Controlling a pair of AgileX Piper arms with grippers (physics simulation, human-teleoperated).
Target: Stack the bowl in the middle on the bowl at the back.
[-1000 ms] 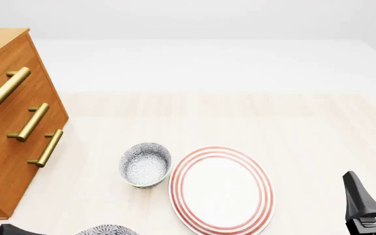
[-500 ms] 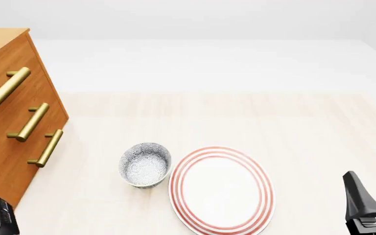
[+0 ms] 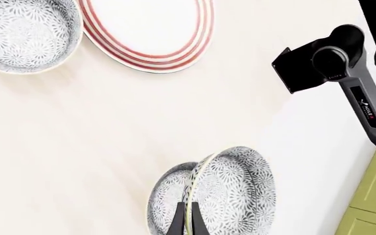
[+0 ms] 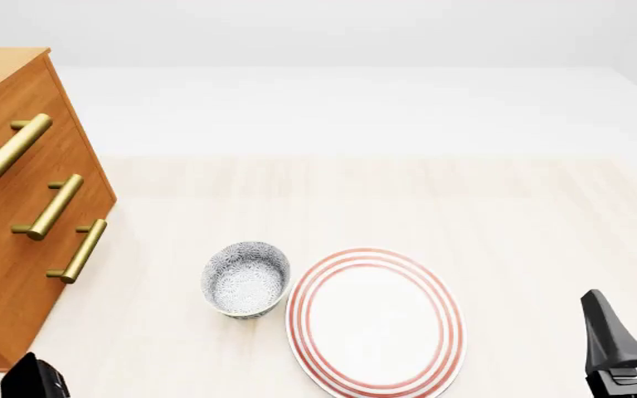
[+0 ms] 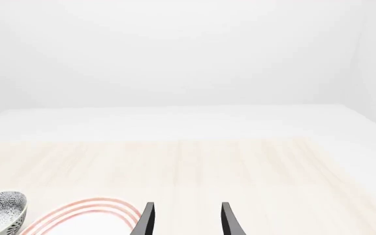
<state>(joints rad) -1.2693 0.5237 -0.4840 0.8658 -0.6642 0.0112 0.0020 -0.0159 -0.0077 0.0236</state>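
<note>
1. Three speckled bowls appear in the left wrist view; only one, the back bowl [image 4: 245, 279], shows in the front view, standing on the table [image 4: 407, 207] just beside the plate [image 4: 375, 322]
2. The middle bowl [image 3: 230, 193] is out of the front view's frame; in the left wrist view it hangs tilted on edge, its lower part cut off by the picture border
3. The left gripper [image 3: 187, 223] shows only as two thin dark fingertips, pressed together on the middle bowl's rim, one inside and one outside; in the front view only a dark corner of that arm [image 4: 33, 380] enters at the bottom left
4. The right gripper [image 5: 186, 220] has its fingers apart with nothing between them; it hovers near the plate's edge, and its arm is cropped in the front view
5. Counted: one red-ringed plate, one wooden drawer chest [image 4: 20, 215] with three brass handles [image 4: 53, 207], its near lower part cut off
6. In the left wrist view the back bowl [image 3: 25, 34] lies well apart from the held bowl, touching no gripper; a green panel [image 3: 371, 205] at the corner is hard to identify
</note>
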